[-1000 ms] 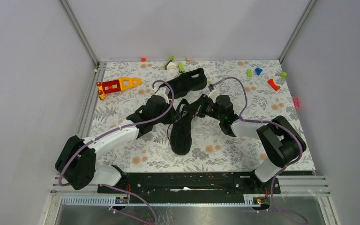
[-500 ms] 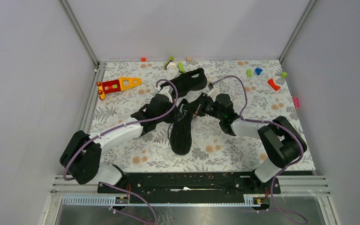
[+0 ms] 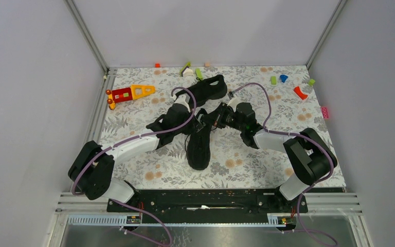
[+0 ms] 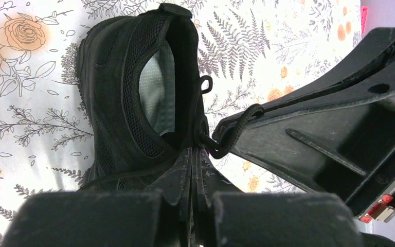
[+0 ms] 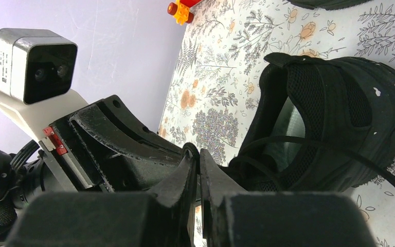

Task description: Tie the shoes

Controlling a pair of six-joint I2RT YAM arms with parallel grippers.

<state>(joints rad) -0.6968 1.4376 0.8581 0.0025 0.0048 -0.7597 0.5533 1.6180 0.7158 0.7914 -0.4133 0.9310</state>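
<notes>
**Two grippers meet at one lace, no bow yet**

The left gripper (image 4: 194, 157) is squeezed all the way closed, with its tips right at the lace (image 4: 235, 128). Whether it has the lace pinched cannot be told. The right gripper (image 5: 196, 164) is closed and pinches a loop of that lace at its tips. The two grippers meet tip to tip by the open mouth of the near shoe (image 3: 198, 146), which lies in the middle of the table (image 3: 133, 123). The far shoe (image 3: 208, 87) lies behind them, apart from both.

The job looks only begun. No bow shows on the near shoe, and the far shoe seems to wait its turn.

The top view shows both shoes and both arms, and a thin strand of the lace left of the near shoe. The left wrist view shows the loop bent round the right gripper's tip. The right wrist view shows two strands running from the shoe to the jaws.
</notes>
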